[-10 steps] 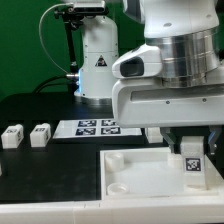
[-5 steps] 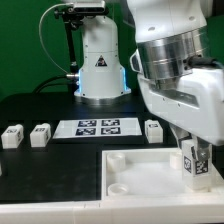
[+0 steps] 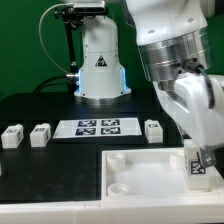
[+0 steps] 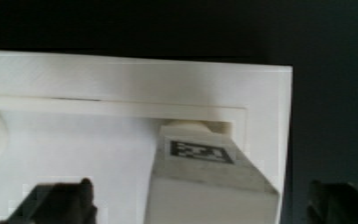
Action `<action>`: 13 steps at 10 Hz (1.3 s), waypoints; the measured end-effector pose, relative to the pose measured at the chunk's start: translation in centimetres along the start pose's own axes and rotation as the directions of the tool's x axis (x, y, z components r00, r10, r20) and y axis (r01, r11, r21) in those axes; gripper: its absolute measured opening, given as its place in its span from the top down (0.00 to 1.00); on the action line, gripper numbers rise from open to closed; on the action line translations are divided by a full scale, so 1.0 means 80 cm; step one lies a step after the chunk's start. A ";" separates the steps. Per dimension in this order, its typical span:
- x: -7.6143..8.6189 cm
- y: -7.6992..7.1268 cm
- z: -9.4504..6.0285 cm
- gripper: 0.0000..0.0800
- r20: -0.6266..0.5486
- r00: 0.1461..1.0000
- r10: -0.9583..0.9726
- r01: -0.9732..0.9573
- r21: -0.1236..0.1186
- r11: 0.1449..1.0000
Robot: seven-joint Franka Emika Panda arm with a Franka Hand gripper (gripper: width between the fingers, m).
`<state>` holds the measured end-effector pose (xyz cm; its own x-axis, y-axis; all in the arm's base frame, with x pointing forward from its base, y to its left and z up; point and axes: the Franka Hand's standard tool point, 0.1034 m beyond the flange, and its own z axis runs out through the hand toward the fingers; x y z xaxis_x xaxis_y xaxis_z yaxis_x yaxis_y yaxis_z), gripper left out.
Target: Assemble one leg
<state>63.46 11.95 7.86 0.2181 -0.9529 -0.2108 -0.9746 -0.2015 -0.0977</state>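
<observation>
The leg [image 3: 196, 168] is a small white block with a black-and-white tag. It stands upright in the corner socket of the white tray [image 3: 130, 165] nearest the exterior view's right. In the wrist view the leg [image 4: 202, 165] rises from that corner socket between my two dark fingers [image 4: 60, 200]. My gripper [image 3: 200, 158] is down over the leg, and in the wrist view it [image 4: 202, 205] is open, with a clear gap between the leg and at least one finger. The arm hides part of the tray's right side.
Three more white tagged legs lie on the black table: two at the exterior view's left [image 3: 12, 136] [image 3: 40, 134] and one [image 3: 153, 130] by the marker board [image 3: 97, 126]. The robot base [image 3: 98, 65] stands behind.
The arm's wrist has turned and swung toward the exterior view's right. The leg has stayed at the tray's right corner, shifting only slightly right in the picture.
</observation>
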 end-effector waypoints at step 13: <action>0.001 0.000 0.008 0.63 -0.014 0.710 -0.704 0.698 -0.117 0.707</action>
<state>63.53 12.06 7.21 0.8400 -0.5385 -0.0669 -0.5426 -0.8337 -0.1023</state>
